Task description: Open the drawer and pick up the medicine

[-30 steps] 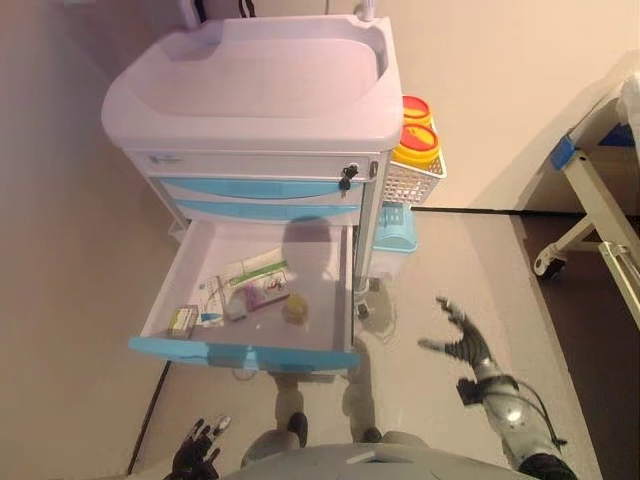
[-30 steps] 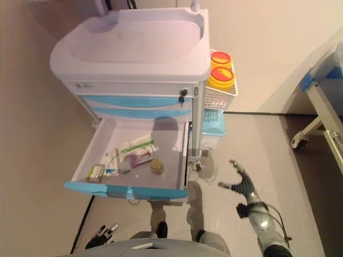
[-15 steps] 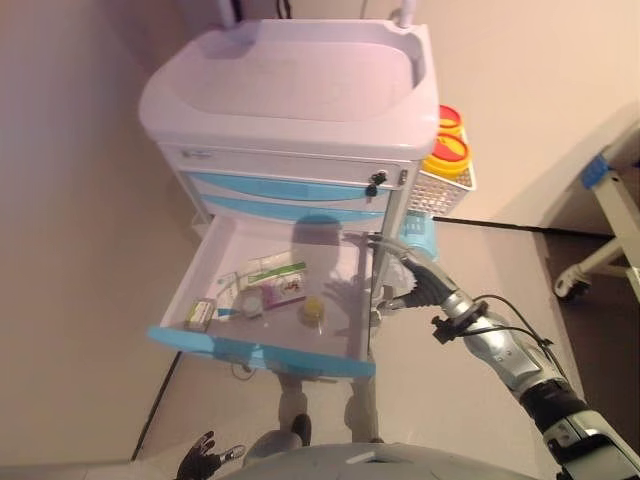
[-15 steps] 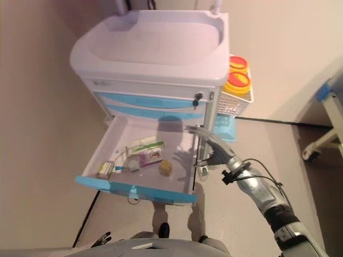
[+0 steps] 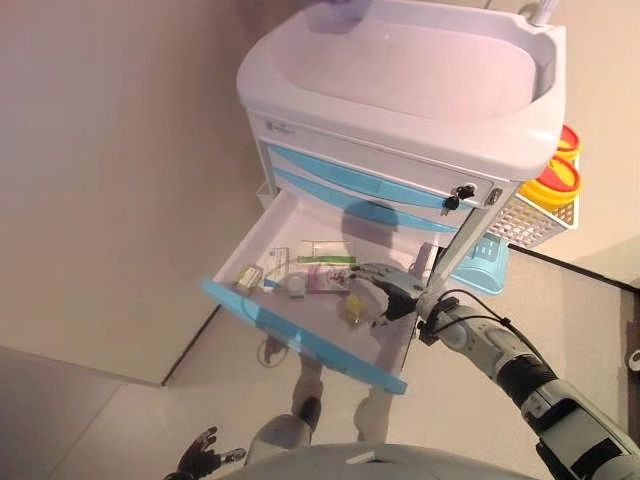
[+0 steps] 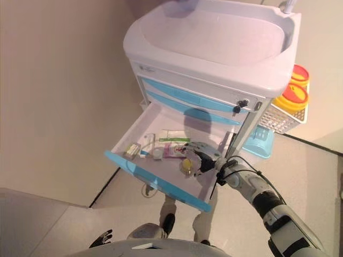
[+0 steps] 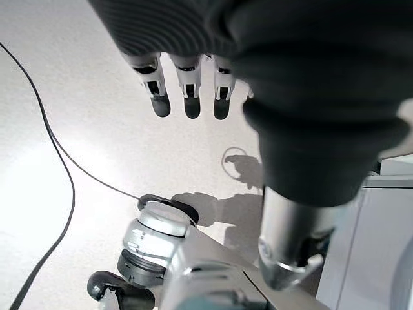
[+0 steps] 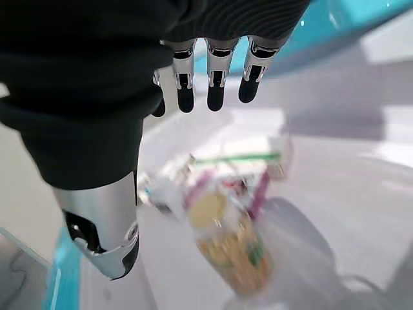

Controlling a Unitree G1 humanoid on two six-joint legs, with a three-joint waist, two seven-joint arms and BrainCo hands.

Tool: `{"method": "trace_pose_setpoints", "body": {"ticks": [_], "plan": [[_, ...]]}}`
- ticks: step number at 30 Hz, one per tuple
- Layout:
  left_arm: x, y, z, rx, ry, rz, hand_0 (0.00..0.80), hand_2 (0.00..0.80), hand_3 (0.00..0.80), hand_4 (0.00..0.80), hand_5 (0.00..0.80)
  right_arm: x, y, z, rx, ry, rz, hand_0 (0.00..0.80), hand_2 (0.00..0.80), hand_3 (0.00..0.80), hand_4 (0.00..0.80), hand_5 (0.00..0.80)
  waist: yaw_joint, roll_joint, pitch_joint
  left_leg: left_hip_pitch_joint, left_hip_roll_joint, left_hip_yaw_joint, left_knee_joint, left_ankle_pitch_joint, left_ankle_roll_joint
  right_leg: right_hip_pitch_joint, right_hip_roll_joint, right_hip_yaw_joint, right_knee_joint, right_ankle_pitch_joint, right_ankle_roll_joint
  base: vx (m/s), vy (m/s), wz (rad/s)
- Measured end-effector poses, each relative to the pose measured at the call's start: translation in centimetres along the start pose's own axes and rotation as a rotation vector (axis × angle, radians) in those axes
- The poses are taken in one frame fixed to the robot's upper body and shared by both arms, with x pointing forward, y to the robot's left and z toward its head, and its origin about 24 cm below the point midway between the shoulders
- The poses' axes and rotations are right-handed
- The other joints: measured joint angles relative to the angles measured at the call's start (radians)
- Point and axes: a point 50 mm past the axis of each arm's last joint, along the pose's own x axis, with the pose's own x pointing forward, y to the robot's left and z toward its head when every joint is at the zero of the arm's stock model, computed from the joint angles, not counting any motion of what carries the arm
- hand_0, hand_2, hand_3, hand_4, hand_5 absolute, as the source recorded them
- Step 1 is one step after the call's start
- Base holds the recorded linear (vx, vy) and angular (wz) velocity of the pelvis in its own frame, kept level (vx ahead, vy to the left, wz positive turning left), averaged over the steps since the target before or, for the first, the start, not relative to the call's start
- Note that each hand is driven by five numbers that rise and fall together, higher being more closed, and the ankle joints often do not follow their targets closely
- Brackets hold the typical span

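Drawer (image 5: 300, 343) — pulled fully out of the trolley (image 5: 420, 90), contents exposed; right hand (image 5: 380, 297) over its right side, fingers relaxed, nothing grasped, poised above the yellow medicine bottle (image 6: 186, 165) beside boxes (image 6: 174, 150); left hand (image 5: 203, 461) idle low, fingers loose.

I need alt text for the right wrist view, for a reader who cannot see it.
The right hand, fingers straight, hovers over a small yellow bottle in the open drawer. Flat medicine packs lie just beyond the bottle.
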Motion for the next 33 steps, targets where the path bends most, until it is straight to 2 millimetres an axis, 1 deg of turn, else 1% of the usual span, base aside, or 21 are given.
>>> {"method": "trace_pose_setpoints", "body": {"ticks": [4,8,16,21,25,33], "plan": [[0.4,-0.4,0.9,0.027,-0.031,-0.014,0.0,0.0,0.0,0.0,0.0,-0.2,0.9,-0.6,-0.021,0.047,0.005,0.0,0.0,0.0,0.0,0.0,0.015,-0.006,0.007,-0.012,-0.003,-0.009,0.0,0.002,0.0,-0.001,0.002,-0.008,-0.012,0.003,0.003,-0.017,0.022,0.07],[0.5,-0.6,1.5,0.037,-0.059,-0.023,0.0,0.0,0.0,0.0,0.0,-0.1,1.1,-0.9,-0.035,0.072,-0.02,0.0,0.0,0.0,0.0,0.0,0.018,-0.002,0.025,-0.018,-0.006,-0.024,0.001,0.002,0.0,0.0,0.001,-0.024,-0.015,0.003,0.004,-0.026,0.019,0.11],[0.6,-0.7,2.0,0.045,-0.089,-0.029,0.0,0.0,0.0,0.0,0.0,-0.2,1.6,-1.5,-0.035,0.132,-0.073,0.0,0.0,0.0,0.0,0.0,0.026,0.001,0.043,-0.024,-0.011,-0.028,0.001,0.002,0.0,0.001,-0.001,-0.026,-0.024,0.003,0.004,-0.006,0.033,0.03],[0.6,-0.9,2.0,0.051,-0.089,-0.037,0.0,0.0,0.0,0.0,0.0,0.0,2.3,-1.5,-0.013,0.164,-0.088,0.0,0.0,0.0,0.0,0.0,0.029,0.006,0.047,-0.025,-0.012,-0.029,0.001,0.002,0.0,0.003,0.0,-0.028,-0.028,0.003,0.004,0.005,0.013,0.01],[0.6,-1.0,2.0,0.058,-0.089,-0.045,0.0,0.0,0.0,0.0,0.0,0.1,2.3,-1.5,-0.021,0.166,-0.086,0.0,0.0,0.0,0.0,0.0,0.041,0.012,0.053,-0.026,-0.013,-0.032,0.001,0.002,0.0,0.003,0.0,-0.031,-0.029,0.004,0.005,0.003,0.003,0.01],[0.6,-1.1,2.1,0.058,-0.097,-0.057,0.0,0.0,0.0,0.0,0.0,1.0,0.9,-1.5,-0.045,0.155,-0.117,0.0,0.0,0.0,0.0,0.0,0.045,0.015,0.065,-0.029,-0.016,-0.047,0.002,0.003,0.0,0.006,0.0,-0.032,-0.032,0.004,0.005,0.013,0.012,0.05]]}}
